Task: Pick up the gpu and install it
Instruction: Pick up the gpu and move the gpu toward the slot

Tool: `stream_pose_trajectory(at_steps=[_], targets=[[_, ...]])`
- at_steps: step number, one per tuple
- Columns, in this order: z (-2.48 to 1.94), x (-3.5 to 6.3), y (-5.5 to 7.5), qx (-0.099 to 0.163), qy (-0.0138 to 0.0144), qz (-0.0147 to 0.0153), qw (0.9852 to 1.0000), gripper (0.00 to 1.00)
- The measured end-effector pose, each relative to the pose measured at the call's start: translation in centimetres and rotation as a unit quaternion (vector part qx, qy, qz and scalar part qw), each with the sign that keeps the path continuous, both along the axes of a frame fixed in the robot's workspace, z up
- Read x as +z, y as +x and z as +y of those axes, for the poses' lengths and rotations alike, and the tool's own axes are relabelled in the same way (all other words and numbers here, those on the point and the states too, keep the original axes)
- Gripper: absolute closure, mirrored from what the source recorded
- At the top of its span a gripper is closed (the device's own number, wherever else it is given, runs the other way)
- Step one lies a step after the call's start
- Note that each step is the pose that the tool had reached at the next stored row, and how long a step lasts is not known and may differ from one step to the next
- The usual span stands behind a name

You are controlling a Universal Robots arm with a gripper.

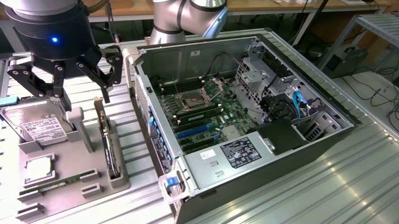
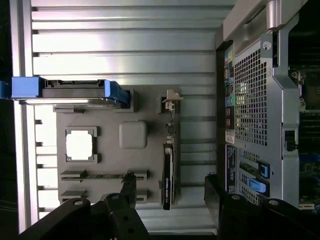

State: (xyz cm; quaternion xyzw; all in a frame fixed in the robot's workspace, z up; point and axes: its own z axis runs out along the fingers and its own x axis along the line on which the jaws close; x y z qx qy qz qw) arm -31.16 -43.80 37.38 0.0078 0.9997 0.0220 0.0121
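The exterior view shows the green motherboard (image 1: 199, 112); the wrist view lines the grey tray's (image 2: 110, 165) thin black gpu card (image 2: 168, 165) between the black gripper's (image 2: 170, 184) spread jaws.

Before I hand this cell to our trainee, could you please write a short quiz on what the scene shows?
1. True or false: the gpu is already seated in the computer case.
2. Is the pincer open or shut?
3. In the grey holder, the gpu is: A) lying flat, B) standing on its edge, C) tilted against the case.

Key: 1 false; 2 open; 3 B.
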Motion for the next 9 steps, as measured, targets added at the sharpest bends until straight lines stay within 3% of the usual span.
stream_pose_trajectory(at_steps=[9], targets=[[-0.01, -0.9, 0.0, 0.003, 0.0, 0.0, 1.0, 0.34]])
